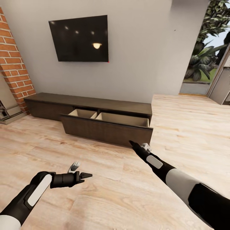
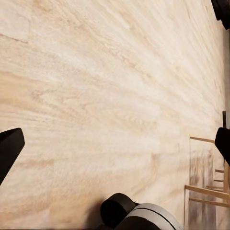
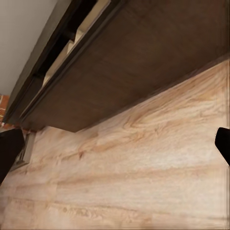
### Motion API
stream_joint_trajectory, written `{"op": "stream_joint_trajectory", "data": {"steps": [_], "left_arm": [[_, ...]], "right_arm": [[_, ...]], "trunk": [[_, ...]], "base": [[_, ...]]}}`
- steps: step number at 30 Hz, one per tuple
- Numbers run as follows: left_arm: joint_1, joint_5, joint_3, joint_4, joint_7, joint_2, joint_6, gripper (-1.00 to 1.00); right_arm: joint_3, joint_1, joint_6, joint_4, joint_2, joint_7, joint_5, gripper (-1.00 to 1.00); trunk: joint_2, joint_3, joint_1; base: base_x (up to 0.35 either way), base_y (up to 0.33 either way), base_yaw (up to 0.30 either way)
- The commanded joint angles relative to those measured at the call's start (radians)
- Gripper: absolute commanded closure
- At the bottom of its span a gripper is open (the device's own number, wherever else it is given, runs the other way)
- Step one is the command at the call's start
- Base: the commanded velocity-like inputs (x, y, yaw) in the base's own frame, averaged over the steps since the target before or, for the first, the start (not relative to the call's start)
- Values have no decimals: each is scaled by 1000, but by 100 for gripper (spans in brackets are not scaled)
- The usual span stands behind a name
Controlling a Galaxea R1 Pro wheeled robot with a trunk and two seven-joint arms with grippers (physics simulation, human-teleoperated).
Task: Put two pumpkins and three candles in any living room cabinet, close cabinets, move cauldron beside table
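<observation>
Head view: cabinet (image 1: 95, 118) against the wall under the TV (image 1: 80, 38), its front drawer pulled out, pale compartments empty. Left tool (image 1: 83, 175) released, over floor (image 1: 95, 198). Right tool (image 1: 135, 145) near the drawer front; released.
Left wrist view: fingertips (image 2: 9, 148) spread wide above planks.
Right wrist view: fingertips (image 3: 9, 148) wide apart, tool released, beside cabinet (image 3: 143, 62).

The long low dark-brown wooden cabinet (image 1: 95, 110) has a matt, faintly grained front, and its pulled-out drawer shows smooth pale wood inside. Under it lies the light wood plank floor (image 1: 105, 179), with a soft satin sheen. Above the cabinet hangs a glossy black flat TV screen (image 1: 80, 38) on a matt grey wall; left of the cabinet stands rough red brick (image 1: 14, 68).
</observation>
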Motion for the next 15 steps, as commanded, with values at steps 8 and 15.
{"op": "stream_joint_trajectory", "data": {"steps": [8, 15], "left_arm": [[-1, -5, -3, 0, -4, -16, 2, -100], [-1, -5, -3, 0, -4, -18, 2, -100]], "right_arm": [[11, -1, -55, 0, 0, -28, -9, -100], [70, -1, -57, -1, 0, -244, 41, -100]], "trunk": [[0, -1, -1], [0, -1, -1]], "base": [[-299, -68, 0], [-316, -79, 0]]}}
